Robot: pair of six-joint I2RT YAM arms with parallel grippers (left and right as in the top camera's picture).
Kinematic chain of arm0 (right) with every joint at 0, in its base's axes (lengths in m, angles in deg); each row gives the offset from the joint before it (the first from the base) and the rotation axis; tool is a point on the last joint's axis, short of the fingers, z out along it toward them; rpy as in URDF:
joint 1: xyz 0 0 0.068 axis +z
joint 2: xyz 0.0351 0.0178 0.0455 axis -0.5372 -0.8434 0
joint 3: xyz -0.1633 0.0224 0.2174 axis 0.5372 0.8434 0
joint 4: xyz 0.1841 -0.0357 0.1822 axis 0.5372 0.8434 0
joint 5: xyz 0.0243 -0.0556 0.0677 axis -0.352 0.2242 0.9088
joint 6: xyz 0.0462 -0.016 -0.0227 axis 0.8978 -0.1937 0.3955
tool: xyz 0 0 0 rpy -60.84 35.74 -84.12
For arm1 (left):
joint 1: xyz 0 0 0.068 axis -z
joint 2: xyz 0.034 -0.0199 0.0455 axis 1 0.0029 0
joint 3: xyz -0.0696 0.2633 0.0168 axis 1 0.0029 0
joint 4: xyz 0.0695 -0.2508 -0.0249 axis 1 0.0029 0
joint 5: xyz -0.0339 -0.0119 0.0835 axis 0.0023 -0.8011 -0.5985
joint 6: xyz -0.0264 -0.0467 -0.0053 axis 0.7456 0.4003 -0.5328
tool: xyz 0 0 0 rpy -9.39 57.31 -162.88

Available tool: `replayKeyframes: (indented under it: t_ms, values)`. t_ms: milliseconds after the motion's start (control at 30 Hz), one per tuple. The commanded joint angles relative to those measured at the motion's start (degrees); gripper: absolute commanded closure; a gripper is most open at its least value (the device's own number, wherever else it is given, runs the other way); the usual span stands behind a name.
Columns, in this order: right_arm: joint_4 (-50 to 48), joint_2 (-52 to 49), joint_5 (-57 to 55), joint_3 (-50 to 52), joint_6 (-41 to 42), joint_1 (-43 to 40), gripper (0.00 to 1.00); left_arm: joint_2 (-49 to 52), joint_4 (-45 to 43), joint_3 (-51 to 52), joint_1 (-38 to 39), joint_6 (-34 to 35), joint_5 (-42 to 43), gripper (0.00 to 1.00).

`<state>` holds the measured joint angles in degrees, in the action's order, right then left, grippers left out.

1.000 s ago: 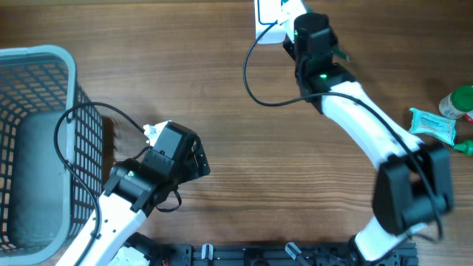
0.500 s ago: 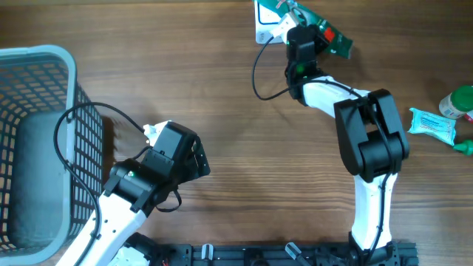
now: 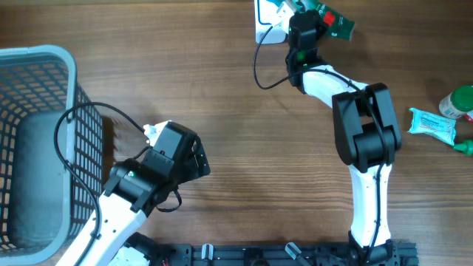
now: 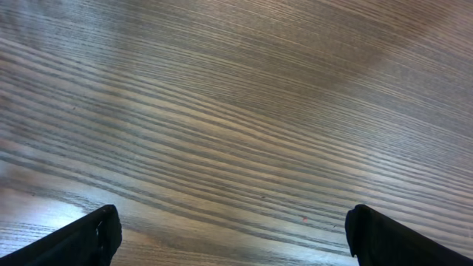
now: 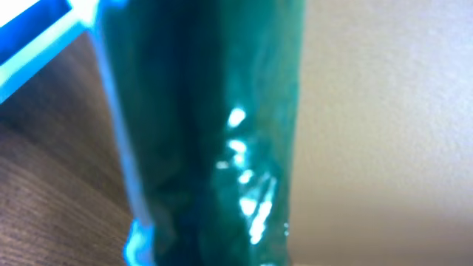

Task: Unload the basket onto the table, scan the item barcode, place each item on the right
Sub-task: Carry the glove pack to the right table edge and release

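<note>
Reaching farther across than a second ago, the right gripper (image 3: pixel 301 12) now holds the green packet (image 3: pixel 332 23) at the far edge of the table (image 3: pixel 222 81), clamped on it just beside a white-and-blue object (image 3: pixel 264 21); glossy film fills the right wrist view; the left gripper (image 3: pixel 194 158) hovers over bare wood, fingers wide, near the grey basket (image 3: pixel 46 58); a teal pouch (image 3: pixel 431 124) lies far right
</note>
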<state>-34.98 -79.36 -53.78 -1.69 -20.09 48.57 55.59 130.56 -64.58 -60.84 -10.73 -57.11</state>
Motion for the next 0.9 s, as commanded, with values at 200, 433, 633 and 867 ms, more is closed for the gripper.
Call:
replayKeyframes:
  t_ms: [200,433,633,867]
  values:
    - [6.2,3.8,-9.4,-1.3,11.8,-8.9,0.96,-0.4,0.0,0.0,0.3,1.0,-1.1,0.0]
    - [15.9,5.8,-10.4,-1.1,28.6,-29.6,0.96,-0.4,0.0,0.0,0.3,1.0,-1.1,0.0]
    - [26.3,5.8,-4.0,-1.1,44.0,-42.6,0.92,-0.4,0.0,0.0,0.3,1.0,-1.1,0.0]
    - [32.5,9.8,11.3,-1.1,55.7,-42.0,0.0,-0.4,0.0,0.0,0.3,1.0,-1.1,0.0]
